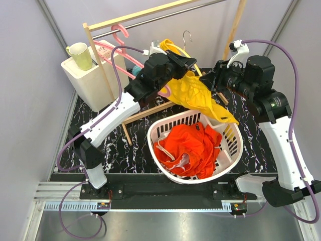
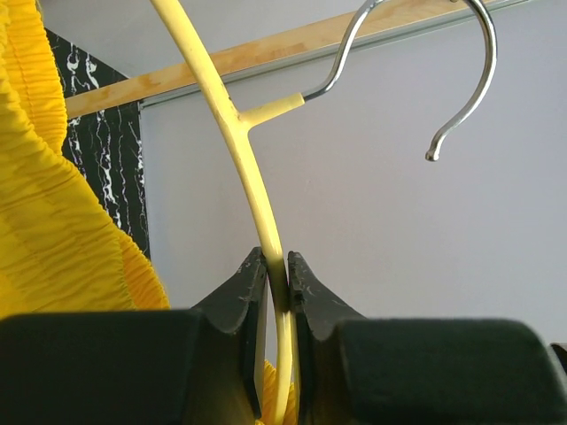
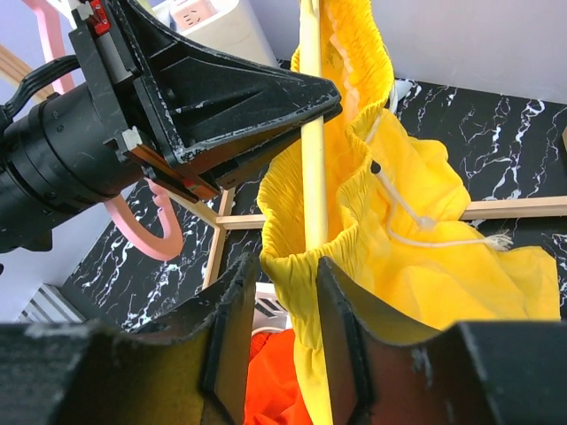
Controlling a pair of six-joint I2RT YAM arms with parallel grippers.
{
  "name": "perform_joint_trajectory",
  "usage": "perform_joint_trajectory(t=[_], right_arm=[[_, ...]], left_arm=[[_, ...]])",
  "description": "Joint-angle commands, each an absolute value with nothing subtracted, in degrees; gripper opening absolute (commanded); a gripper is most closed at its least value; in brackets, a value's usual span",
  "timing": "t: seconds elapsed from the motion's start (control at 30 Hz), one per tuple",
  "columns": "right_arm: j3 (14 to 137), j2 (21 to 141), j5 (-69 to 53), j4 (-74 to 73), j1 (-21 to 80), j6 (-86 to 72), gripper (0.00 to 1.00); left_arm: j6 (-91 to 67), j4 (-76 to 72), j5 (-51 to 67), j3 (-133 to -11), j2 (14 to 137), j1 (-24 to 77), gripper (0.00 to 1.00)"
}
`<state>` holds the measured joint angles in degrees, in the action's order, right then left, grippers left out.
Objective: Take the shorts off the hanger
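The yellow shorts (image 1: 200, 95) hang from a yellow hanger (image 1: 173, 47) held in the air over the basket. My left gripper (image 1: 188, 63) is shut on the hanger's arm (image 2: 244, 168) just below its metal hook (image 2: 478, 71). My right gripper (image 3: 285, 266) is open, its jaws on either side of the yellow waistband (image 3: 310, 266), which wraps the hanger bar (image 3: 312, 159). The shorts' white drawstring (image 3: 416, 226) dangles. The orange-red shorts (image 1: 190, 145) lie crumpled in the white laundry basket (image 1: 235, 145); they also show in the right wrist view (image 3: 270, 381).
A wooden clothes rack with a metal rail (image 1: 150, 17) stands at the back, with pink hangers (image 1: 120, 32) on it. A white box holding a green cup (image 1: 80, 55) stands at the back left. The rack's wooden base bars (image 1: 145, 113) lie on the black marble table.
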<state>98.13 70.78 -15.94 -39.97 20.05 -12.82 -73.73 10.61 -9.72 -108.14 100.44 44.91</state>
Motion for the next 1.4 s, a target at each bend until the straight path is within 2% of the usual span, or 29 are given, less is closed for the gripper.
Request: perform_joint_trajectory(t=[0.0, 0.1, 0.2, 0.3, 0.37, 0.43, 0.73, 0.97, 1.17, 1.37], right_arm=[[97.74, 70.49, -16.0, -39.46, 20.48, -12.48, 0.4], [97.38, 70.75, -16.0, -39.46, 20.3, -12.48, 0.38], [97.03, 70.93, -16.0, -39.46, 20.39, -12.57, 0.31], [96.51, 70.58, -15.91, -39.55, 20.48, -12.65, 0.2], [96.24, 70.31, -15.73, -39.99, 20.39, -12.92, 0.06], [95.63, 69.7, -16.08, -40.51, 20.39, -13.1, 0.0], [88.43, 61.8, -17.49, -43.33, 20.39, -11.43, 0.0], [73.77, 48.72, -19.16, -45.08, 20.39, -10.73, 0.0], [66.63, 40.71, -18.02, -46.41, 20.39, -11.34, 0.0], [67.75, 42.61, -14.94, -43.34, 20.39, -12.56, 0.0]], left_arm=[[-72.95, 1.23, -10.81, -108.63, 95.62, 45.0, 0.0], [-73.39, 0.88, -10.64, -108.63, 95.36, 45.0, 0.0], [-73.74, 0.7, -10.63, -108.55, 95.27, 45.0, 0.0], [-74.79, 0.27, -10.46, -107.59, 94.83, 44.83, 0.0], [-75.67, -1.04, -10.2, -106.96, 94.57, 44.83, 0.0], [-76.38, -1.32, -10.2, -106.7, 94.48, 44.82, 0.0], [-78.65, -2.19, -11.16, -104.95, 93.78, 43.42, 0.0], [-82.97, -3.78, -10.63, -104.76, 93.51, 41.92, 0.0], [-83.84, -3.25, -9.93, -106.0, 94.04, 41.66, 0.0], [-86.73, -5.09, -7.65, -104.16, 93.17, 41.75, 0.0]])
